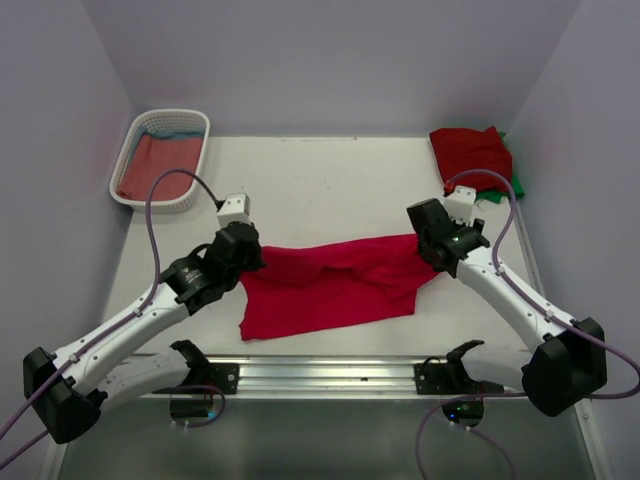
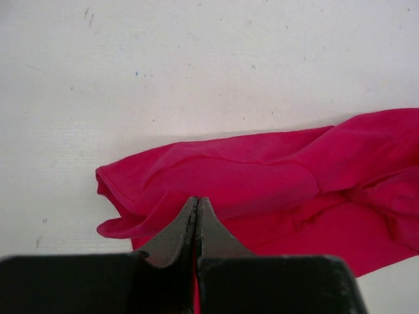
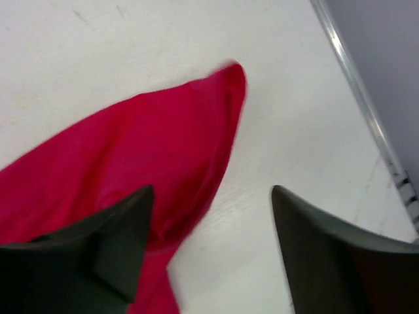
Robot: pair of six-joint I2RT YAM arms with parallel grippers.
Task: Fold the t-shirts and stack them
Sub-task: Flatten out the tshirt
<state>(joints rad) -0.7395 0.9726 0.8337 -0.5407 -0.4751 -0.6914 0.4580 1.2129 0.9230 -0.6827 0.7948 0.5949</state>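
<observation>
The crimson t-shirt (image 1: 330,285) lies loosely spread and rumpled in the middle of the bench (image 1: 320,180), stretched sideways between the two arms, with wrinkles running along it and its edges not squared.

The left end effector (image 2: 196,203) is pinched tight at the shirt's left end. A sliver of crimson shows between its closed fingers, so it appears to hold the cloth there. The right end effector (image 3: 213,190) stands with its jaws apart over the shirt's right tip. One finger is above the cloth and the other above bare bench, and nothing is gripped between them.

The step in hand looks like laying this shirt flat before the first fold. The next move seems to call for the right jaws to close on that right tip, so that both arms can draw the cloth taut and smooth it.

At the far right corner a darker red t-shirt (image 1: 470,150) sits folded on a green t-shirt (image 1: 512,180), well apart from the work. At the far left a white basket (image 1: 152,206) holds a dusty-red t-shirt (image 1: 155,165) and a blue t-shirt (image 1: 175,130). A metal rail (image 1: 330,372) runs along the near edge, just beside the shirt's lower hem, and cloth dragged that way could catch on it.
</observation>
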